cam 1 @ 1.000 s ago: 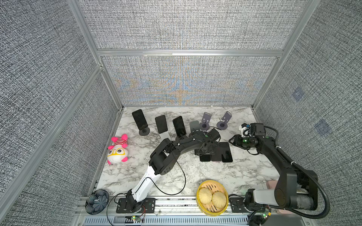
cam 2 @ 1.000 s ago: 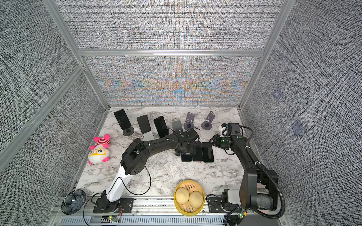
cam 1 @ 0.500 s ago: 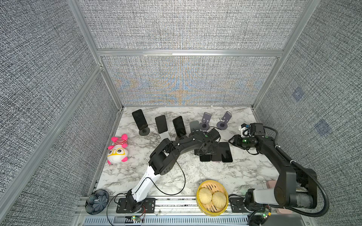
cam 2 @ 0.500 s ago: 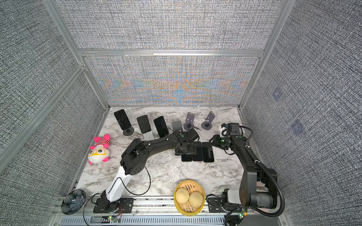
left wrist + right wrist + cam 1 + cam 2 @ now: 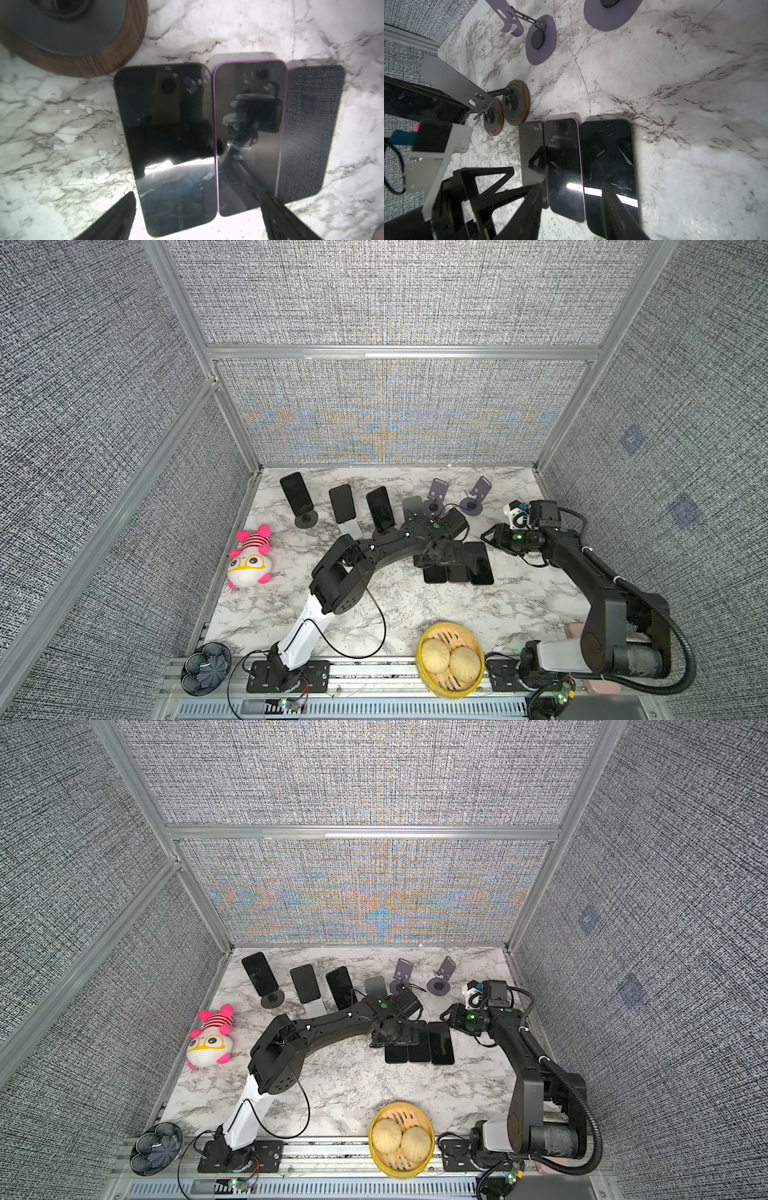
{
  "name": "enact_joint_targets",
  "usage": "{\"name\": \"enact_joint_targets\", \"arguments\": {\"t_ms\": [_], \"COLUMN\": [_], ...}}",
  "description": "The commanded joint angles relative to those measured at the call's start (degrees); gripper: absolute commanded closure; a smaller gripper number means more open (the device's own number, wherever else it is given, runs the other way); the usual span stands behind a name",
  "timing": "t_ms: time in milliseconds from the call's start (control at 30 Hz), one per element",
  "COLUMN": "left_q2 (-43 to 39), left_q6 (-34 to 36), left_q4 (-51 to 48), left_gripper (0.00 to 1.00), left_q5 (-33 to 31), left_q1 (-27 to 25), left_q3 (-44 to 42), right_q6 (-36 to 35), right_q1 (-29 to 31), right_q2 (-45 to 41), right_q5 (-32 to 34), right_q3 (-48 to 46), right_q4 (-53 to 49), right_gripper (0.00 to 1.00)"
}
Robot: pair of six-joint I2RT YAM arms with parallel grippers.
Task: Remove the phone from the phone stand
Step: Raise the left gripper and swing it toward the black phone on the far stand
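Note:
Three dark phones lie flat side by side at mid-table. My left gripper hovers just over them, open. In the left wrist view its fingers straddle the black phone and the purple-edged phone without touching either. At the back left, three more phones lean on stands. Beside them is an empty grey phone stand with a wooden base. To the right of the flat phones my right gripper hangs open and holds nothing.
Two empty purple stands are at the back right. A pink plush toy lies at the left edge. A yellow steamer with two buns sits at the front. Grey walls enclose the marble table.
The left gripper's jaws have spread a little wider above the flat phones. The left gripper has risen a little, and the right arm has shifted slightly.

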Motion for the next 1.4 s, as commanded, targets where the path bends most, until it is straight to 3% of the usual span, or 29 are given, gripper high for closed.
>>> {"name": "enact_joint_targets", "arguments": {"t_ms": [0,200,367,667,800,900,1133,1367], "left_q2": [-2.03,-7.21,-12.76,-23.88,-28.83,-32.86,-40.66,-42.66], "left_q6": [1.98,6.95,12.96,20.58,25.35,26.85,30.20,32.07], "left_q4": [-0.40,1.11,4.71,4.00,6.99,9.51,17.29,19.73], "left_gripper": [0.04,0.03,0.02,0.03,0.03,0.03,0.06,0.12], "left_q5": [-1.21,-0.38,-0.43,-14.15,-16.57,-14.07,-1.71,2.93], "left_q1": [0.28,1.33,2.33,3.92,6.00,9.47,20.10,27.05], "left_q3": [0.12,-2.07,-6.51,-9.78,-12.83,-16.22,-25.48,-28.80], "right_q6": [0.08,0.58,2.87,3.70,2.91,2.45,1.60,1.76], "right_q1": [0.05,0.53,0.67,0.94,0.97,0.96,1.00,0.98], "right_q2": [-1.02,-3.95,-5.78,-7.91,-7.19,-6.63,-4.86,-3.96], "right_q5": [-0.65,-0.50,-4.54,-4.83,-5.20,-5.59,-6.72,-6.89], "right_q3": [0.85,1.64,0.10,-1.26,-1.02,-0.83,-0.86,-0.75], "right_q4": [-1.27,-3.54,-1.70,-1.35,-1.43,-1.44,-0.95,-0.63], "right_gripper": [0.53,0.53,0.52,0.53,0.52,0.52,0.53,0.53]}}
